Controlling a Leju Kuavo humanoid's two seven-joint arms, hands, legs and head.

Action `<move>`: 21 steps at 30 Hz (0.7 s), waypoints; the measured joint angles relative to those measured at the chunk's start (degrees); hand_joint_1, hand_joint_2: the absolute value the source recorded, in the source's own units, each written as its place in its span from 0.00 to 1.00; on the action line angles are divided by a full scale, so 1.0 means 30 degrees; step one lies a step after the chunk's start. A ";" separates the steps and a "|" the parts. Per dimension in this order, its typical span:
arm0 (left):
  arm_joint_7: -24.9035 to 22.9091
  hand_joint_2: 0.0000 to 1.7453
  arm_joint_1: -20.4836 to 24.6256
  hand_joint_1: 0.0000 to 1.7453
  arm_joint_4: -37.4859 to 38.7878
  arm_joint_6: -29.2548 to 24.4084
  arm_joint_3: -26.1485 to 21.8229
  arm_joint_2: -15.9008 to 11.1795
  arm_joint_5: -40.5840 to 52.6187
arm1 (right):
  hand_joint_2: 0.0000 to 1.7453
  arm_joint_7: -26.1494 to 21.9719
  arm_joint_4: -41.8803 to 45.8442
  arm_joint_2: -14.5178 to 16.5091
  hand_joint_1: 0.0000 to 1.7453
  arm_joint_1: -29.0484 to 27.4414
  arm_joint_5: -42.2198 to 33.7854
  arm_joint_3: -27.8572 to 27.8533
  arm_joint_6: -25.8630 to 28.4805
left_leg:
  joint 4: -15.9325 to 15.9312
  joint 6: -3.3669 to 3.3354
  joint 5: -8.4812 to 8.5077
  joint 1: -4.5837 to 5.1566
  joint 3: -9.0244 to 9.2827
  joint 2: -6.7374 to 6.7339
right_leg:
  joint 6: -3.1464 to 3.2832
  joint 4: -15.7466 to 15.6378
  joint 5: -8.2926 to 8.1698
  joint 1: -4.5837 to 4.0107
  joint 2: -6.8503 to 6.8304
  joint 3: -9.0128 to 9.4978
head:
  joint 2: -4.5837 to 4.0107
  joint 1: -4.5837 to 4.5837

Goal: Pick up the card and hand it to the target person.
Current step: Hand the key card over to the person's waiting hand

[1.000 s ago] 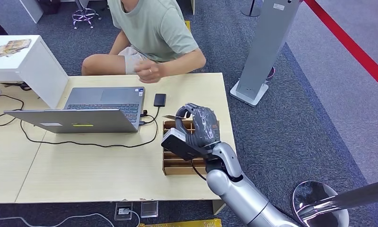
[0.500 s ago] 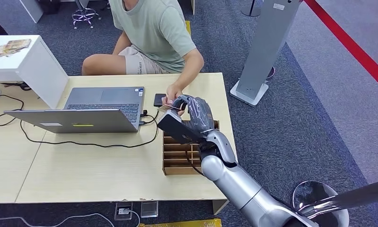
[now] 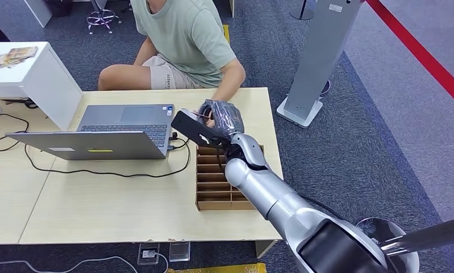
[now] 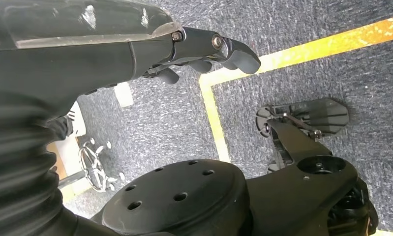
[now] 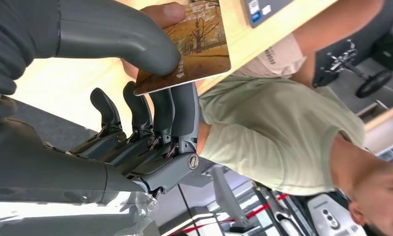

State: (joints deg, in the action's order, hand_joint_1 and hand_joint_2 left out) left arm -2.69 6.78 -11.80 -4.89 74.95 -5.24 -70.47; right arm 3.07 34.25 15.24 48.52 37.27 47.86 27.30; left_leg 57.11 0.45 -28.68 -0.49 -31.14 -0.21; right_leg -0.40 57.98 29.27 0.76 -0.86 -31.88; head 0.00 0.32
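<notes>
Right hand [image 3: 220, 119] raised over far edge of tabletop [image 3: 128, 205], pinching card [image 5: 194, 46] between thick thumb and darker fingers [image 5: 160, 118], remaining fingers curled underneath. Card printed with brown tree scene, held up off the tabletop, near the seated person [image 3: 184, 40] in green shirt. Person's hand [image 5: 162, 14] touching card's far edge, fingertip on top of it. In head view card mostly hidden behind the hand. Left hand [image 4: 204, 46] hanging low over grey carpet, holding nothing, fingers partly bent and apart. Also on tabletop: open laptop [image 3: 99, 133], wooden divider tray [image 3: 213, 190] just below right hand, black cable [image 3: 99, 170].
</notes>
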 joint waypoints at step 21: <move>0.0122 1.00 -0.0011 0.00 0.0000 0.0071 0.0422 0.0005 -0.0397 | 1.00 -0.2952 -0.1747 0.0033 0.00 0.0402 -0.4027 -0.0589 0.1630 | 0.0002 0.0001 0.0001 0.0000 0.0013 -0.0003 | 0.0001 0.0000 -0.0002 -0.0001 0.0008 -0.0002 | 0.0000 -0.0007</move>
State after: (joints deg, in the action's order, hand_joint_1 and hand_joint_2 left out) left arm -2.32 6.74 -11.80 -4.68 76.22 -5.22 -71.66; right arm -5.78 29.01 15.34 49.73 25.19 46.10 32.19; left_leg 57.11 0.45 -28.67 -0.49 -31.10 -0.22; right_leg -0.39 57.98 29.27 0.75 -0.83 -31.89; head 0.00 0.30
